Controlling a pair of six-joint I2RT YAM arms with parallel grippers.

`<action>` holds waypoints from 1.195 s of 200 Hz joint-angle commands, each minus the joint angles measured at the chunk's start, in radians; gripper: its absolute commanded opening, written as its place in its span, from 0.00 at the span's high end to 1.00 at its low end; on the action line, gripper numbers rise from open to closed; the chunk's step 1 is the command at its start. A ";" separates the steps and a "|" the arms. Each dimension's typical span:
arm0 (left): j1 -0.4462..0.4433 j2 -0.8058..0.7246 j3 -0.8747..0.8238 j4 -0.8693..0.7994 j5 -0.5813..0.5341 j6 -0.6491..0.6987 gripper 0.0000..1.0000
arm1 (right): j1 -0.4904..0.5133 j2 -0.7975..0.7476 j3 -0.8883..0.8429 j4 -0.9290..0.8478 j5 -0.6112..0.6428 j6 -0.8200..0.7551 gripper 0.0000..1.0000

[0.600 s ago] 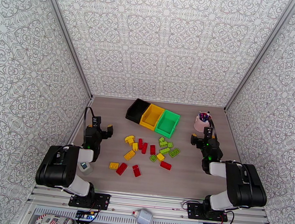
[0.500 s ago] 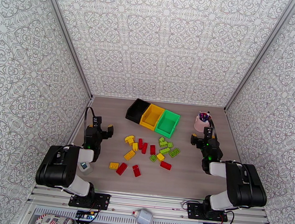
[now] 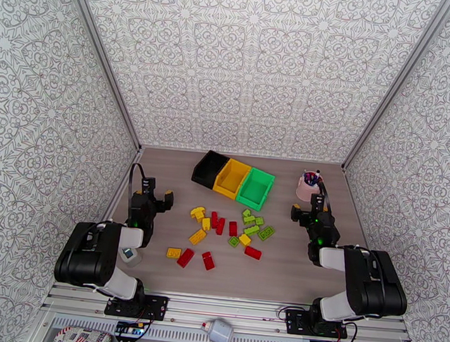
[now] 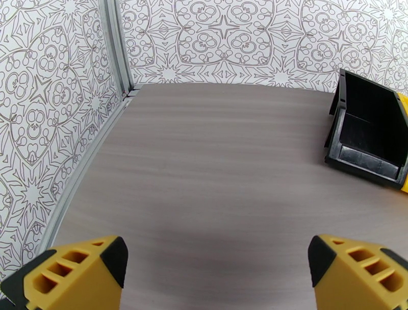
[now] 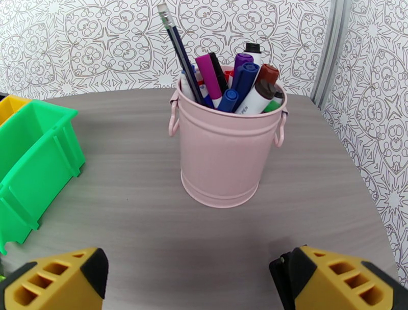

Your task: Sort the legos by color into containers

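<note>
Red, yellow, green bricks [image 3: 253, 252] scattered before three bins [image 3: 255, 189]; left gripper [image 3: 154, 195], right gripper [image 3: 307, 211] both spread wide, empty; advise vertical descent over outlying brick, jaws straddling short sides

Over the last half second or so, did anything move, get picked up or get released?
Nothing visibly changed. The left gripper and right gripper are open and empty as before. The legos lie in the same scatter on the table. The three containers and the pink cup sit where they were.
</note>
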 commanded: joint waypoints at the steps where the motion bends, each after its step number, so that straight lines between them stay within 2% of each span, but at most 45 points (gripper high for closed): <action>1: 0.005 0.005 0.009 -0.010 0.017 0.015 0.01 | -0.010 -0.005 0.009 0.008 -0.009 0.006 0.01; 82: 0.005 0.006 0.011 -0.013 0.016 0.014 0.01 | -0.010 -0.003 0.013 0.006 -0.011 0.008 0.01; 122: 0.029 0.004 0.008 -0.005 0.058 -0.005 0.01 | -0.013 -0.005 0.008 0.010 -0.016 0.012 0.01; 151: 0.022 -0.097 0.035 -0.152 -0.071 -0.043 0.01 | -0.013 -0.106 0.009 -0.075 0.137 0.073 0.01; 163: 0.020 -0.160 0.090 -0.336 -0.101 -0.075 0.01 | -0.013 -0.189 0.029 -0.182 0.177 0.088 0.01; 179: 0.020 -0.224 0.210 -0.638 -0.168 -0.146 0.01 | -0.013 -0.297 0.115 -0.424 0.246 0.161 0.01; 195: 0.024 -0.255 0.337 -0.921 -0.213 -0.248 0.01 | -0.013 -0.380 0.242 -0.773 0.290 0.242 0.01; 218: 0.023 -0.257 0.502 -1.244 -0.124 -0.328 0.01 | -0.013 -0.425 0.411 -1.163 0.202 0.306 0.01; 239: 0.005 -0.285 0.540 -1.354 0.000 -0.392 0.01 | -0.017 -0.443 0.492 -1.419 0.207 0.490 0.01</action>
